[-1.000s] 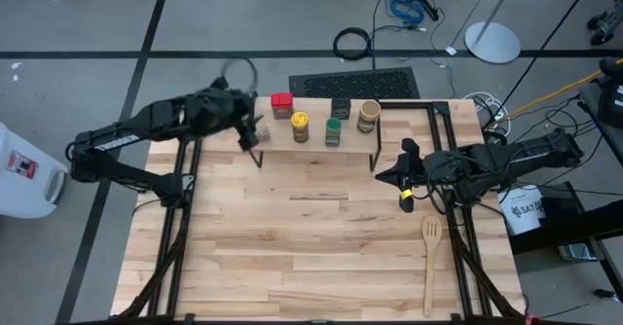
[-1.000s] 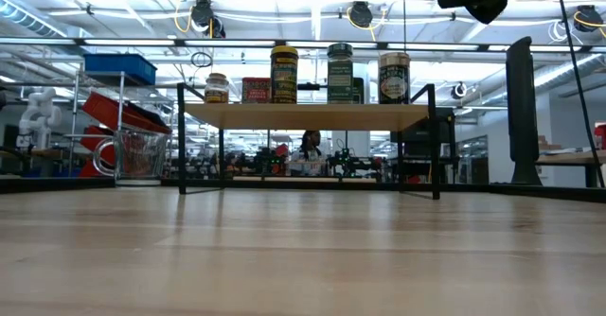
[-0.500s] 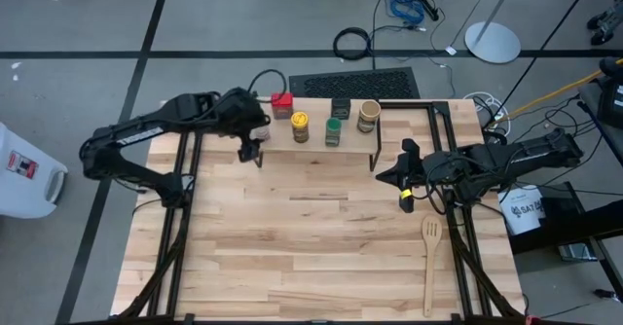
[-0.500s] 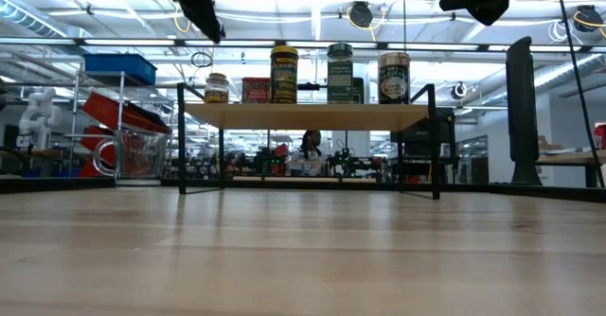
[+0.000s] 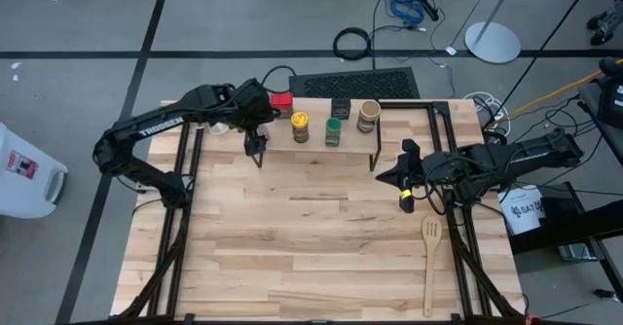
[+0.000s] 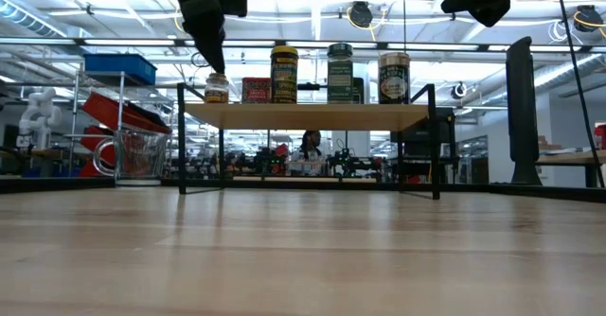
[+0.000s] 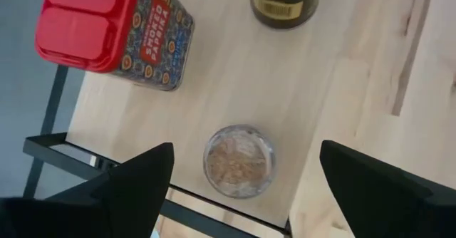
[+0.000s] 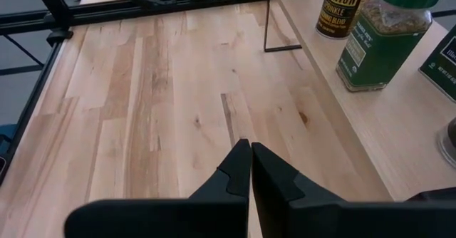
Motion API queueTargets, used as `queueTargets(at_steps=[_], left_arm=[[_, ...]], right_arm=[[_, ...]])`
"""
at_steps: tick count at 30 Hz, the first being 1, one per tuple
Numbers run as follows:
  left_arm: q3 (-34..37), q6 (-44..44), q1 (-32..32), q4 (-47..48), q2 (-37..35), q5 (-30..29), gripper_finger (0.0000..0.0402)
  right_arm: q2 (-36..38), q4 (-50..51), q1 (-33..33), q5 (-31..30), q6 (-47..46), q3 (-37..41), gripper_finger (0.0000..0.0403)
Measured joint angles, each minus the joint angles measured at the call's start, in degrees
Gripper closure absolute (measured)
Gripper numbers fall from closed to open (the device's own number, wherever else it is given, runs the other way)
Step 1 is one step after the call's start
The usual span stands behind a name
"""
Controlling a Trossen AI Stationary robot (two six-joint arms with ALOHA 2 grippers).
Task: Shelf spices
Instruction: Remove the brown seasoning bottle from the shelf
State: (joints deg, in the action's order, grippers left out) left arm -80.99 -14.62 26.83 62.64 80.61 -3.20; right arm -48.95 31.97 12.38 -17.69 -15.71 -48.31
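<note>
Overhead, the left claw [image 5: 256, 142] hovers at the shelf's [image 5: 316, 142] left end. Level view: it could topple the tiny brown jar [image 6: 216, 88]. Wrist view: fingers [image 7: 142, 181] spread wide, jar near the edge.

Overhead, table-level and both wrist cameras share the shelf [image 5: 316, 142].

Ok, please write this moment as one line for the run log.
left fingers: open, above small jar at shelf end, not gripping | right fingers: shut, empty, over table | six spices on shelf
</note>
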Motion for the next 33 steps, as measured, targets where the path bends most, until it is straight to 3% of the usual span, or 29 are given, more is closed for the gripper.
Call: queueTargets(at_steps=[18, 33], left_arm=[[0.04, -1.35, 0.22, 1.63, 3.55, 1.49, 0.0041], [0.10, -2.27, 0.27, 1.73, 3.55, 1.04, 0.0122]], right_arm=[[0.00, 0.00, -0.01, 0.00, -0.12, 0.00, 0.0403], [0.00, -0.02, -0.02, 0.00, -0.12, 0.00, 0.0403]])
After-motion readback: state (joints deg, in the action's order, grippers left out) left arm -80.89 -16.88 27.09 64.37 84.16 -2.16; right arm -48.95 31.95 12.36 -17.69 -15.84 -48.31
